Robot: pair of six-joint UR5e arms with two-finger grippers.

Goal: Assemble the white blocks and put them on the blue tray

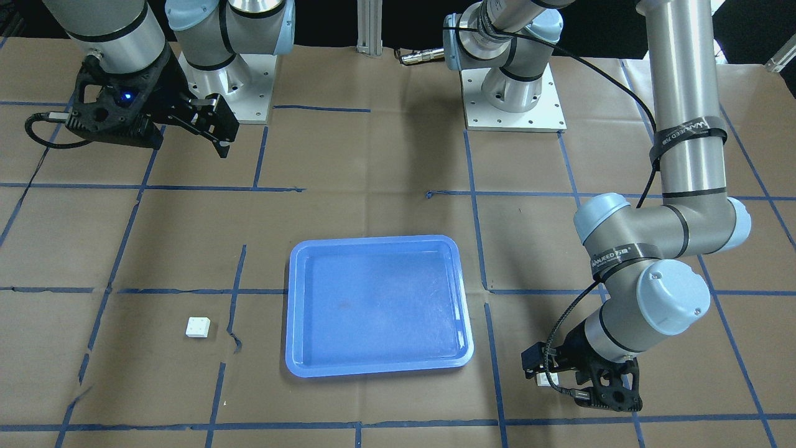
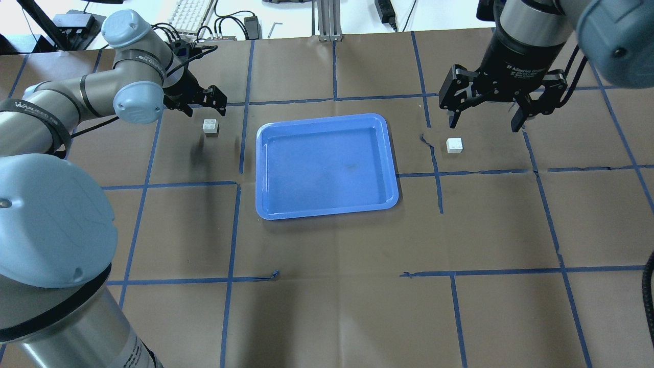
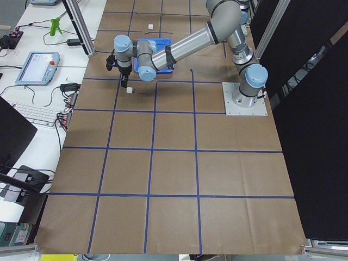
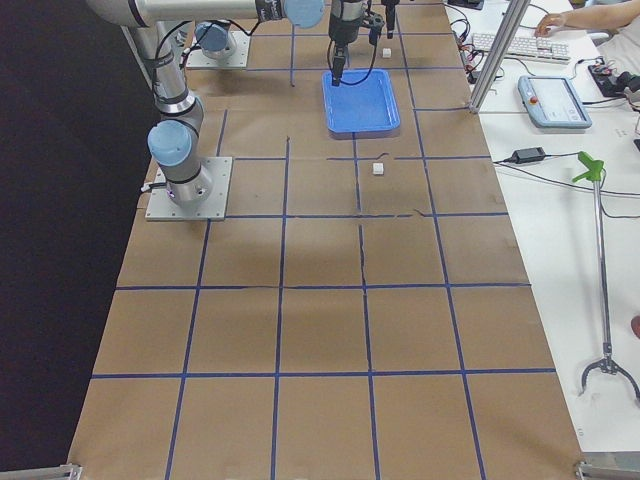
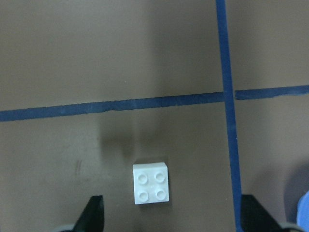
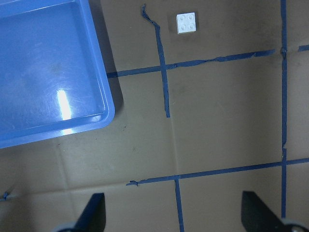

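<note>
On table point(image 2: 327, 286): 2 white blocks point(image 2: 210, 126) point(image 2: 454, 145), 1 blue tray point(image 2: 327, 212), 2 hands point(image 2: 209, 106) point(image 2: 484, 122) spread.

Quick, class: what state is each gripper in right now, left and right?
Left gripper: open, empty, a white block below it.
Right gripper: open, empty.

Front-facing view, lower right: the left gripper point(image 1: 556, 371) covers part of one white block point(image 1: 545, 379). Left wrist view: the bottom edge cuts off its fingers point(image 5: 94, 213), and the blue tray point(image 5: 304, 212) is a blurred sliver at lower right. Right wrist view: the fingers point(image 6: 95, 212) of the right gripper point(image 6: 172, 215) are cut off at the bottom, the tray at top and left. Left side view, top: the other white block point(image 3: 149, 26) is too small to show studs.
</note>
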